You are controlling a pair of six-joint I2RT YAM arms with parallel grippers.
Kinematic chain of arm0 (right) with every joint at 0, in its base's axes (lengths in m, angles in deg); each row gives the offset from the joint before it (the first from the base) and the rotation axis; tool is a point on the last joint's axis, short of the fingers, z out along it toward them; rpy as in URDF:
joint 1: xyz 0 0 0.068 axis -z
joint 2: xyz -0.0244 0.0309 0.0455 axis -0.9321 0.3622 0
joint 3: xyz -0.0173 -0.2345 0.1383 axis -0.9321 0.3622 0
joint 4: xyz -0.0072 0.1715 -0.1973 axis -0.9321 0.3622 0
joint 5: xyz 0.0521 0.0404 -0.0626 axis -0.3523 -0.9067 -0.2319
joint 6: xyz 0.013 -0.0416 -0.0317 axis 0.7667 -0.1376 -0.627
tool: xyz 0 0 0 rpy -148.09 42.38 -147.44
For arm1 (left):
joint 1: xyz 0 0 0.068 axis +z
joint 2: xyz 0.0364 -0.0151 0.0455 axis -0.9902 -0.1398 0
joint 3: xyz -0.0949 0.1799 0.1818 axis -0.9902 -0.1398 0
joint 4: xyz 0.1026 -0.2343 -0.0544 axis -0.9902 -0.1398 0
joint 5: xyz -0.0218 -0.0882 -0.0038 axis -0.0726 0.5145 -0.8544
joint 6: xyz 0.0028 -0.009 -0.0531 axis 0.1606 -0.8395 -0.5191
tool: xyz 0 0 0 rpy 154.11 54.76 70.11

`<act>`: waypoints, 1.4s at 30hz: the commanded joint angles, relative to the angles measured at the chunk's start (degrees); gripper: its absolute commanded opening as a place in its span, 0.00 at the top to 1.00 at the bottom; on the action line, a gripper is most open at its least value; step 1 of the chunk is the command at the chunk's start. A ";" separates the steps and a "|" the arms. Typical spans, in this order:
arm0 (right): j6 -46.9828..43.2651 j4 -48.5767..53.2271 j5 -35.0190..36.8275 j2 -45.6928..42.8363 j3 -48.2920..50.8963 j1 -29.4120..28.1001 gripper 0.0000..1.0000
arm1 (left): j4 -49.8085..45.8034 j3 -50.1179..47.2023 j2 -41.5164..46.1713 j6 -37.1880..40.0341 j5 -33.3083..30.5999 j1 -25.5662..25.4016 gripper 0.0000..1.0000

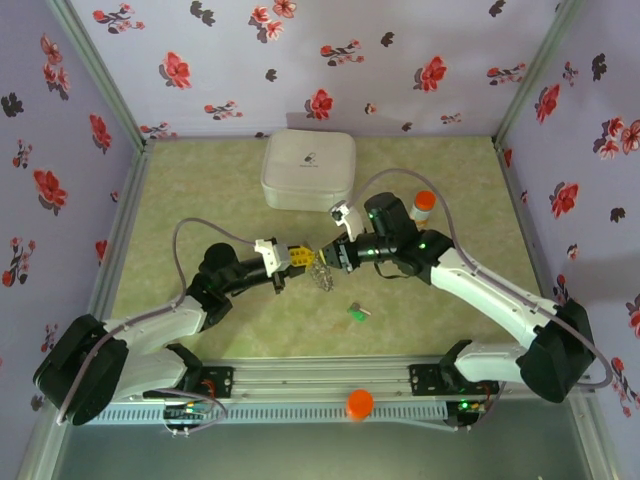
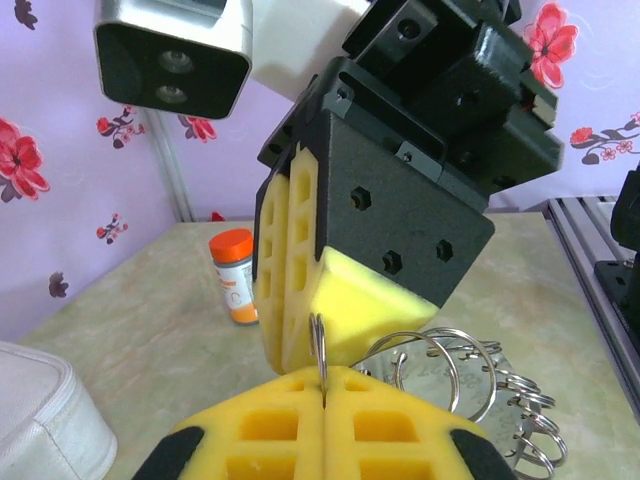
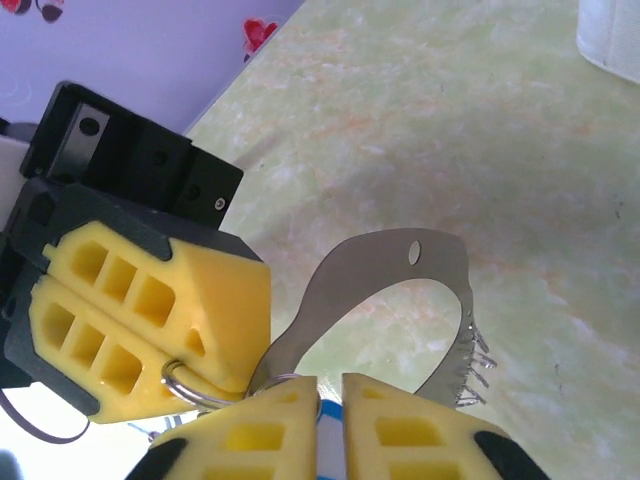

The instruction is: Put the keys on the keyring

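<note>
My left pincer point(image 1: 293, 257) is clamped shut on the keyring point(image 1: 321, 270) above mid-worktop point(image 1: 200, 180). My right pincer point(image 1: 336, 254) faces it, opening around the same rings. The green key point(image 1: 358, 312) lies loose (nearer my right arm) below them.
</note>
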State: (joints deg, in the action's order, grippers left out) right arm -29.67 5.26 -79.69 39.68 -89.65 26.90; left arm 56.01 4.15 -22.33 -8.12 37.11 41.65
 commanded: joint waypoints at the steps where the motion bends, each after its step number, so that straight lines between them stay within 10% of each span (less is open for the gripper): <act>1: 0.06 -0.72 -0.70 -1.64 0.75 0.72 0.74 | 6.65 0.88 -0.32 -0.57 1.51 -0.20 1.00; 17: -27.55 -16.82 13.54 -16.16 20.35 -3.01 0.52 | 13.16 0.26 -3.52 -7.98 4.70 1.38 1.00; 42: -27.24 -35.01 7.13 -9.89 24.09 -6.48 0.57 | 13.24 0.78 -1.38 -12.93 6.06 1.38 1.00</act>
State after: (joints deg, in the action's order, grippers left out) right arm -58.23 -25.03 -73.79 29.34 -66.51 20.97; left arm 65.16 4.15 -25.30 -20.12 42.11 42.65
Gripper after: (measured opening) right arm 0.447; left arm 0.061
